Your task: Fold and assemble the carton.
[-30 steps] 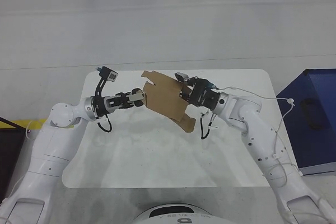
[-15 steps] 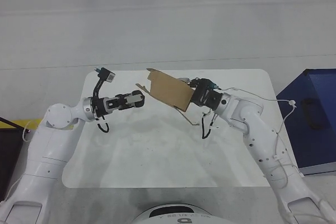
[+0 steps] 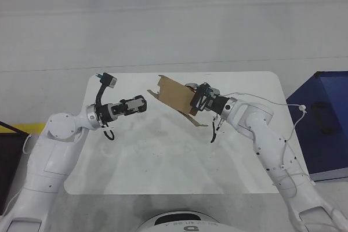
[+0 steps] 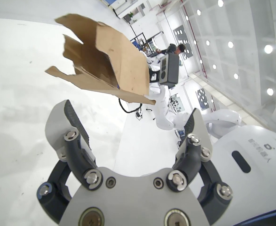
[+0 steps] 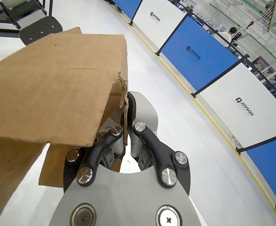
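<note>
A brown carton [image 3: 175, 96] hangs above the far middle of the white table [image 3: 162, 168], partly unfolded with loose flaps. My right gripper [image 3: 196, 102] is shut on one edge of the carton [image 5: 50, 90]; the cardboard wall is pinched between its fingers [image 5: 134, 109]. My left gripper [image 3: 142, 105] sits a little to the left of the carton, open and holding nothing. In the left wrist view the carton [image 4: 109, 64] floats beyond the spread fingertips [image 4: 68, 114], apart from them.
A dark blue bin [image 3: 330, 122] stands off the table's right edge. A black and yellow object [image 3: 0, 145] lies at the left. The near half of the table is bare white surface.
My left gripper has let go of the carton and drawn back to the left. The right gripper has turned the carton from nearly flat to more edge-on and shifted it slightly away.
</note>
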Tool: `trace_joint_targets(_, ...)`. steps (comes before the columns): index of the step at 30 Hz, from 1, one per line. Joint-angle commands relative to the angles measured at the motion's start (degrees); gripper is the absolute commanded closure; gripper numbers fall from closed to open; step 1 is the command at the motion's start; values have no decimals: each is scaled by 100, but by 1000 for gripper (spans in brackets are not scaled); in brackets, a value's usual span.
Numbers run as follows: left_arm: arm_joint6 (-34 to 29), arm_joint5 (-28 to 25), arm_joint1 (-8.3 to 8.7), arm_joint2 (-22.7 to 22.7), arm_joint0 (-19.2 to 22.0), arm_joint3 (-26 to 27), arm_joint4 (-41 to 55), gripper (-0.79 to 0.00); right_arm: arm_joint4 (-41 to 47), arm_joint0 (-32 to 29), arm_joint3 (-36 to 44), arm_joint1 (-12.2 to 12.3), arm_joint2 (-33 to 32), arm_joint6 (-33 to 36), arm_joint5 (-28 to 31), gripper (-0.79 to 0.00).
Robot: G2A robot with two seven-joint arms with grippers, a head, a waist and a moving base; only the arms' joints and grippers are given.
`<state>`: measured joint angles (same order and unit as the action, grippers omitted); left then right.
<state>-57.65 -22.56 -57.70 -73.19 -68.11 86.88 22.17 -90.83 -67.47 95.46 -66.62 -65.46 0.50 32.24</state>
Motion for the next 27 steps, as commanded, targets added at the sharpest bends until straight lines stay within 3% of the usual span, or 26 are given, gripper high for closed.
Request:
trace_joint_targets(1, 175, 511, 5, 71, 20, 141, -388, -785, 24, -29, 44, 0, 17, 4, 24, 0)
trace_joint_targets(6, 334, 1273, -8, 334, 103, 425, -1007, -785, 199, -79, 103, -5, 34, 9, 57, 0)
trace_joint_targets(12, 551, 1622, -35, 566, 196, 624, -1518, -785, 626, -106, 49, -14, -32, -80, 90, 0)
trace_joint_targets(21, 255, 233, 28, -116, -189, 482, -254, -785, 2712, -155, -584, -24, -395, -813, 873, 0)
trace_joint_targets(27, 342, 103, 116, -657, -591, 638, -246, -785, 3868, 3, -1197, -66, -284, -940, 1625, 0)
